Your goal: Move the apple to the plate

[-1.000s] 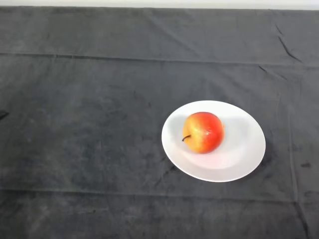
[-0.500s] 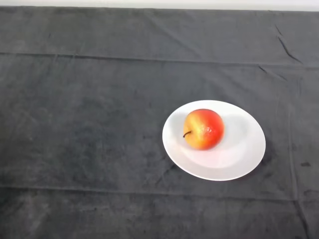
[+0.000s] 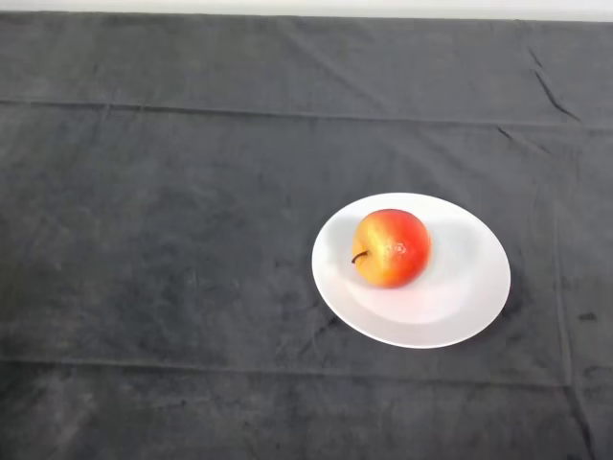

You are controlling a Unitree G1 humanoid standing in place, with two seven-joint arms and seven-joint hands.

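A red and yellow apple lies on a white plate right of the table's middle. Its stem points to the left. The apple rests a little left of the plate's centre.
A dark cloth with a few creases covers the whole table. The table's far edge runs along the top of the view.
A dark tip at the left edge one second ago is gone. The apple has shifted slightly up on the plate and has lain still since.
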